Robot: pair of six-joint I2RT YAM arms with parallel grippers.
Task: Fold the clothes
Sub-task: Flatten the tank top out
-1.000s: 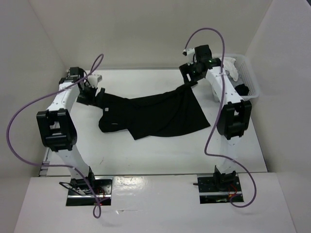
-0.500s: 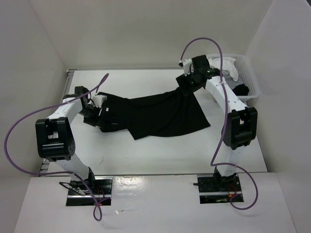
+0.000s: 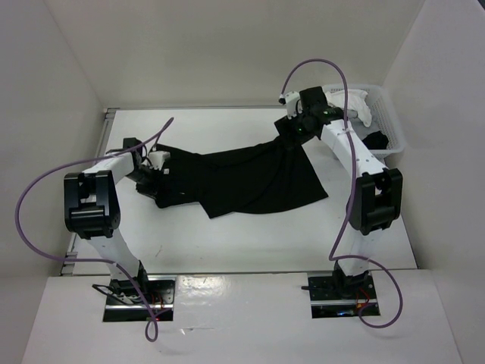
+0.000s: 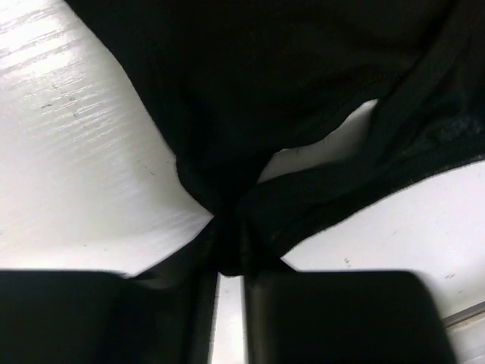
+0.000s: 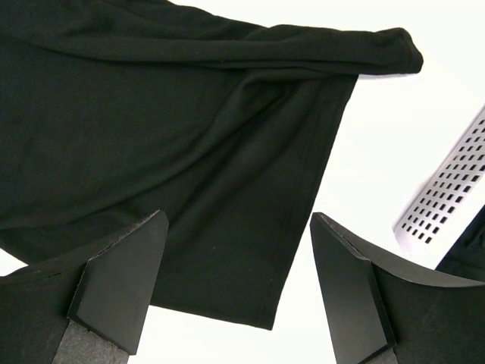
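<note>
Grips black top [image 3: 250, 178] at 9 o'clock with left end effector [image 4: 229, 243], likely needs closing open, empty right end effector [image 5: 239, 227] at 1 o'clock.

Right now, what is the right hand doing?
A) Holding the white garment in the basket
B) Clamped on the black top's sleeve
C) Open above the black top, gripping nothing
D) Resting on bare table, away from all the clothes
C: in the right wrist view the right hand has its fingers spread wide, with the black top lying flat below them and nothing caught between them.
</note>
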